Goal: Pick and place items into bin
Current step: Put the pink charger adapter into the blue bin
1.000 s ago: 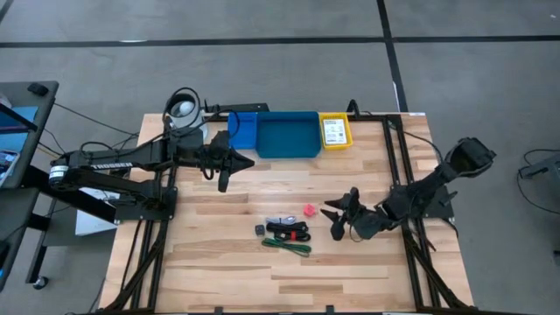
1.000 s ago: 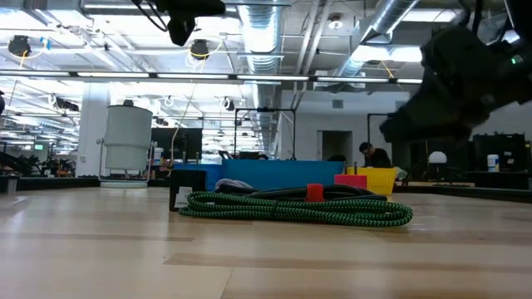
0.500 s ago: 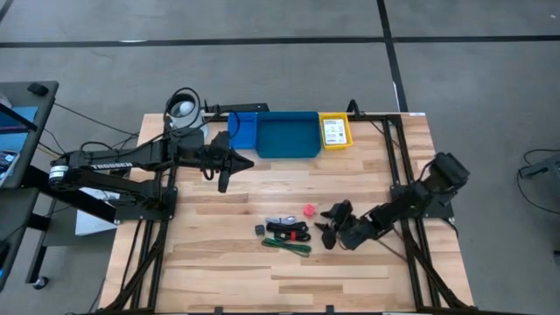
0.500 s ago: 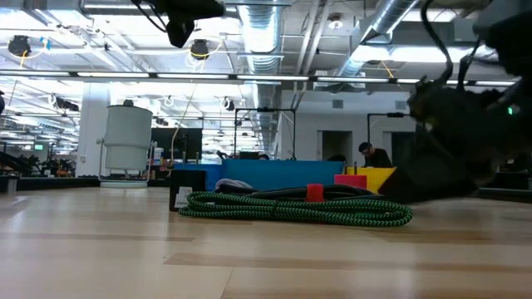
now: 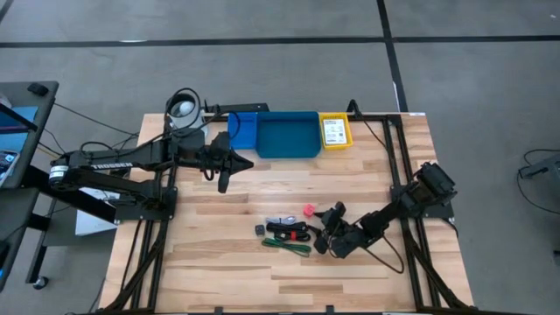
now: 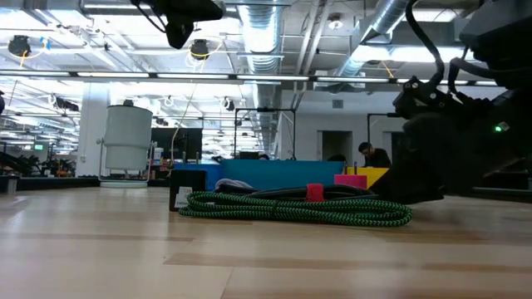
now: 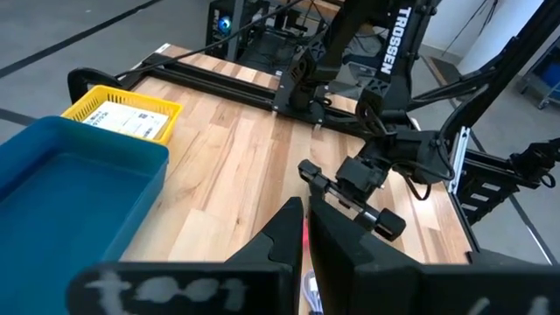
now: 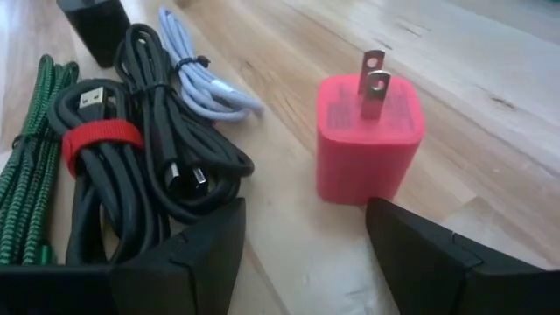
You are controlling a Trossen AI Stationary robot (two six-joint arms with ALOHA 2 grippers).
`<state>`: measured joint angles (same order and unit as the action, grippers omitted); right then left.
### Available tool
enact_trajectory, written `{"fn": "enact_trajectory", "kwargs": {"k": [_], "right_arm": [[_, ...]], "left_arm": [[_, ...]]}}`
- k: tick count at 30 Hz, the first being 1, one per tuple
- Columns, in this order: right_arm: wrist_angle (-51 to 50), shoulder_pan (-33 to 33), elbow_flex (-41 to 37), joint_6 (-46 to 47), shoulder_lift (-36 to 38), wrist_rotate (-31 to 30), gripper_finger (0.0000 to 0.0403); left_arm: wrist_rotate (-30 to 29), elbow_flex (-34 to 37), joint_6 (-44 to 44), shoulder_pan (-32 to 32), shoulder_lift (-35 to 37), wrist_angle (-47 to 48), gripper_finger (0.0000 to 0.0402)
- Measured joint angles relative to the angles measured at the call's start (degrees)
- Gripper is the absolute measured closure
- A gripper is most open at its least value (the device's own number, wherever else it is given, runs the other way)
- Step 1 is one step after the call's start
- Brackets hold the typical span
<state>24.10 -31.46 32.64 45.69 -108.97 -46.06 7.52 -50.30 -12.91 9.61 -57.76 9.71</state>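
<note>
The right end effector (image 5: 325, 234) sat low over the middle of the bench (image 5: 262, 280), fingers spread, with the pink-red cube (image 8: 367, 140) just ahead of the gap and not yet gripped. Beside the cube lay the black-red cable bundle (image 8: 131, 166), the green ties (image 8: 22, 201), a pale blue cord (image 8: 197, 83) and the black block (image 8: 101, 26), all loose on the wood. The blue bin (image 5: 287, 136) at the far edge looked empty, while the yellow tray (image 5: 334, 131) beside it held a white card. The left end effector (image 5: 223, 179) hovered near the blue bin, fingers pressed almost together, holding nothing. By my reckoning the sorting had barely begun.
</note>
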Motion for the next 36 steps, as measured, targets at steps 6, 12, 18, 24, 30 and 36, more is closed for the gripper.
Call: {"fn": "enact_trajectory", "kwargs": {"k": [6,12,18,24,30,36], "right_arm": [[-3.5,-0.5,0.2,7.0,0.1,-0.4,0.0168],[-4.6,-0.6,0.2,7.8,0.1,-0.9,0.0168],[-4.5,0.4,0.2,7.7,0.1,-0.8,0.0168],[-4.6,1.2,0.0,7.7,0.1,-1.0,0.0168],[-4.7,1.8,0.0,7.7,0.1,-1.1,0.0168],[-4.5,2.3,-0.1,5.6,0.1,-1.5,0.0168]], "left_arm": [[-0.1,0.0,0.0,0.0,0.0,0.0,0.0392],[-0.1,0.0,0.0,0.0,0.0,-0.1,0.0392],[-0.1,0.0,0.0,0.0,0.0,-0.1,0.0392],[0.0,0.0,0.3,0.0,0.0,-0.1,0.0392],[0.0,0.0,0.3,0.0,0.0,-0.1,0.0392],[0.1,0.0,0.3,0.0,0.0,-0.1,0.0392]]}}
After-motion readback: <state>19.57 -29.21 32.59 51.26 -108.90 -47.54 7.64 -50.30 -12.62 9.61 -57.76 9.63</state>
